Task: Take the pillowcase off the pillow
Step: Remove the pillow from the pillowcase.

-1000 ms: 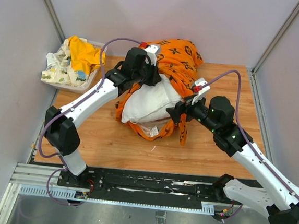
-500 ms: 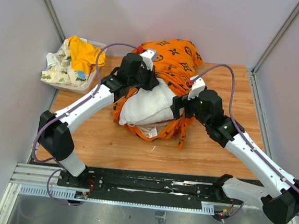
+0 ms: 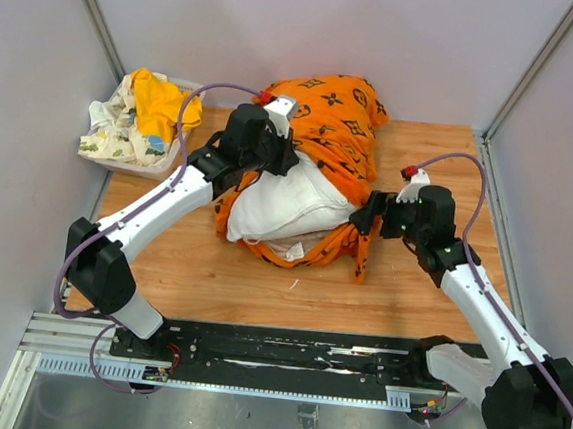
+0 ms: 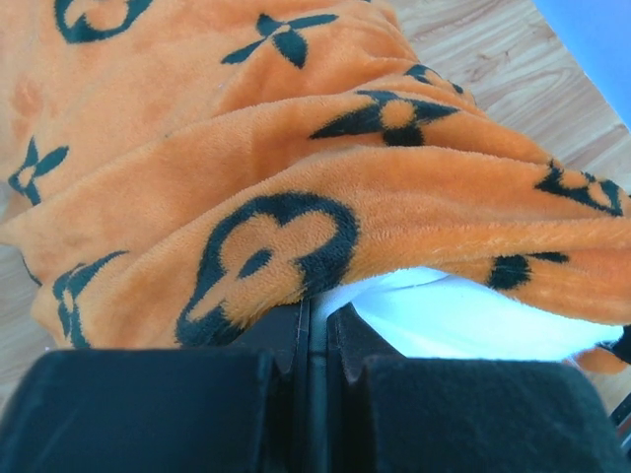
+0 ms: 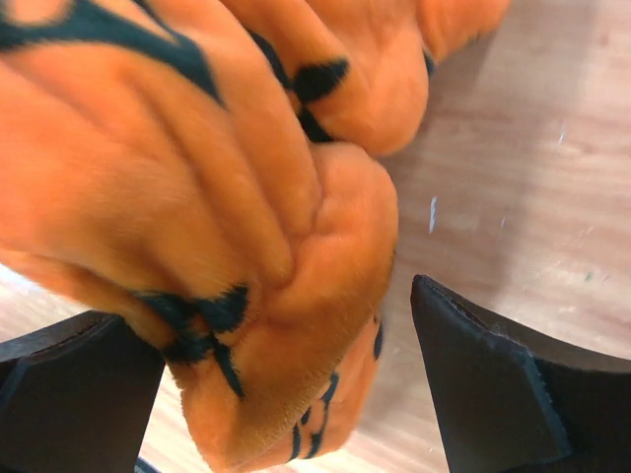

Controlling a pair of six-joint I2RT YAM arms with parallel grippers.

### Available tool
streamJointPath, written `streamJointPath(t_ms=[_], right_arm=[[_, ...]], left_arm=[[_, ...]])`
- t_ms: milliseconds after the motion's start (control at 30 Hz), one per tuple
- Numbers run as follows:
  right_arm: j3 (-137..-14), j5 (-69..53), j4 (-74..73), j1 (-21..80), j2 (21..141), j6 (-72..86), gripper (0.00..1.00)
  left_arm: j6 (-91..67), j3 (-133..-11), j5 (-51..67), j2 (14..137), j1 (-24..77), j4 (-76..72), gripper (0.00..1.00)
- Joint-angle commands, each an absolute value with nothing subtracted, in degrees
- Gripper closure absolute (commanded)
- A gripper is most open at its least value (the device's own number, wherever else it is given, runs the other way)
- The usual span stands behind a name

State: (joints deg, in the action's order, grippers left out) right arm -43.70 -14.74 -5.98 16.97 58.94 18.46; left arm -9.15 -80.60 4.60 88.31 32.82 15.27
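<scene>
Mid-strip. The pillow (image 3: 288, 203) lies mid-table (image 3: 192, 266), near end bared, with the pillowcase (image 3: 331, 108) bunched over its far half. Left claw (image 4: 315, 330) pinched on the pillow beside the cover's hem. Right claw (image 5: 271, 305) gapes around a low fold. Next, I judge: close right, drag the cover farther back.

Pale lilac-grey walls (image 3: 313, 26) close in on three sides of a wood-grain table (image 3: 201, 277), lit flat and evenly from above, with only soft shadows on the boards. Silver frame posts (image 3: 93, 17) rise in the two far corners. Well to the left of the left gripper (image 4: 317, 320), a white basket (image 3: 171, 159) heaped with cloths (image 3: 156, 103) sits at the table's far corner. On the near side of both grippers, a black rail (image 3: 285, 350) lines the table's edge. Bare wood shows beneath the right gripper (image 5: 286, 365).
</scene>
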Motion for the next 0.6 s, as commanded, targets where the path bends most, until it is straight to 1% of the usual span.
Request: streamJointPath(t_ms=[0, 167, 300, 400, 567], right_arm=[[-40.5, -18.8, -5.0, 14.4, 60.2, 22.7, 0.02], [-40.7, -14.2, -9.5, 14.1, 63.9, 22.4, 0.02], [-41.1, -17.6, -10.1, 10.9, 70.7, 25.4, 0.02], [-43.5, -18.3, -11.4, 10.1, 74.6, 26.1, 0.02], [-45.0, -17.7, -11.1, 9.8, 76.1, 26.7, 0.02]], left_arm=[[-7.0, -81.6, -2.4, 83.8, 30.1, 11.1, 1.00], [-7.3, -82.2, -3.3, 82.6, 29.3, 11.0, 1.00], [-8.0, -83.5, -2.2, 80.8, 28.0, 11.1, 1.00], [-7.4, -83.9, 2.7, 80.1, 27.7, 12.0, 1.00], [-6.5, -81.9, 11.3, 80.3, 27.7, 11.7, 1.00]])
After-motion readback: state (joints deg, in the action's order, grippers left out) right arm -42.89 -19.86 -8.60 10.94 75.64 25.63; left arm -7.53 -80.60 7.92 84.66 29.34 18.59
